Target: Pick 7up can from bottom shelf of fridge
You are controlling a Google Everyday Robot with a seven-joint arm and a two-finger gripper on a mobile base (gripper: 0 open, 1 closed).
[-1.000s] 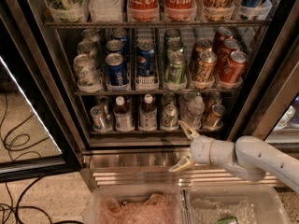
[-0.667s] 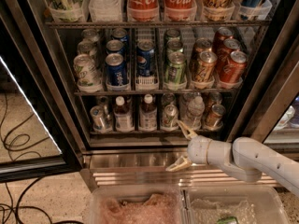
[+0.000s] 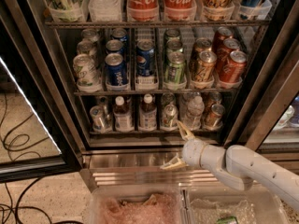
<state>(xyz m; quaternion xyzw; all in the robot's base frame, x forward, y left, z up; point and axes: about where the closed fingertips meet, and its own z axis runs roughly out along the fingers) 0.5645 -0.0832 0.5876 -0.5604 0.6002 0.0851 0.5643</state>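
While the pincer (image 3: 179,146) gapes wide, 7up can (image 3: 169,116) just above-left, on bottom shelf (image 3: 140,133)

dim fridge (image 3: 57,92), glare on steel panel (image 3: 126,160) behind gripper (image 3: 172,145).

smooth pale-grey rounded arm links (image 3: 252,169), with a cream two-finger end effector (image 3: 170,145) at lower centre.

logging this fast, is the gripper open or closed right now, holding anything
Gripper: open, holding nothing, in front of the bottom shelf, close to the 7up can.
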